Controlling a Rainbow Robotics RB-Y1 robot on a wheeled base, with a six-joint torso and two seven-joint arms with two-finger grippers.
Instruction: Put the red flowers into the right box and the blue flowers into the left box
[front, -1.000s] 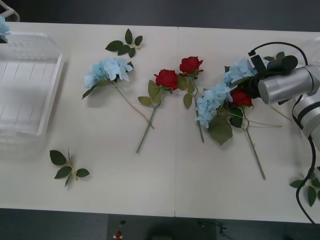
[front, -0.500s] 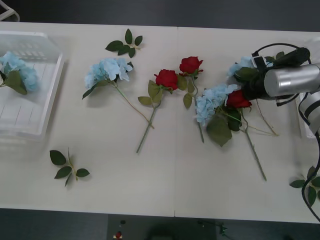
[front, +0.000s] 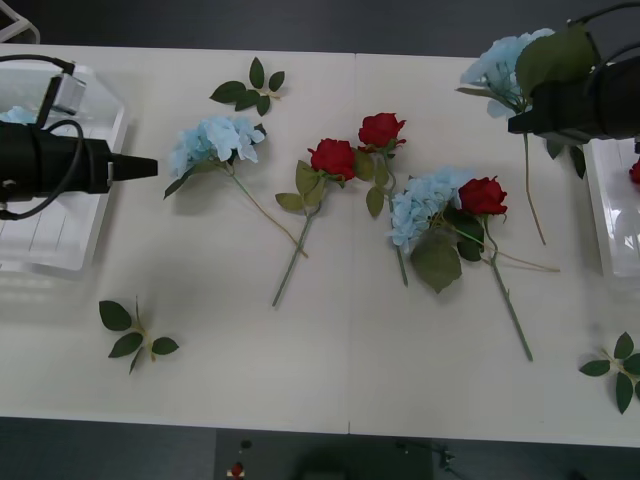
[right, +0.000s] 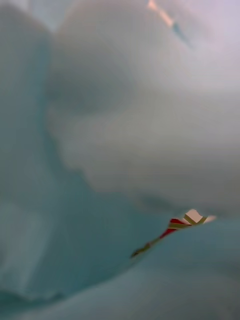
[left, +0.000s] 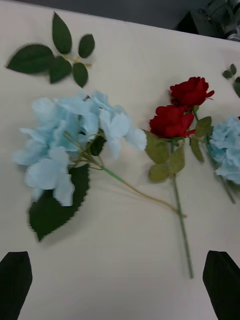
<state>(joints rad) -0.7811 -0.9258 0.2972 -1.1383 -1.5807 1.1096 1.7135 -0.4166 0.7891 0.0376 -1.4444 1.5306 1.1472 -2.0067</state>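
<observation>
Since a moment ago the right gripper (front: 520, 122) has lifted a blue flower (front: 500, 65) off the table (front: 350, 380) beside the right box (front: 610, 215), jaws clamped on it, the wrong box for blue; its wrist view is blurred blue petals; the left gripper (left: 120, 280), jaws apart, faces another blue flower (left: 70, 140) near the left box (front: 100, 150).

Blue petals blot out the wrist camera

Blurred pale petals of the lifted blue flower (right: 100, 150) hide the right gripper's fingers; the right box (front: 612, 215) is cut off by the right edge.

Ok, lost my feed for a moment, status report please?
Left gripper open beside left box, facing pale blue hydrangea. Right gripper holds lifted blue hydrangea. Three red roses on table.
</observation>
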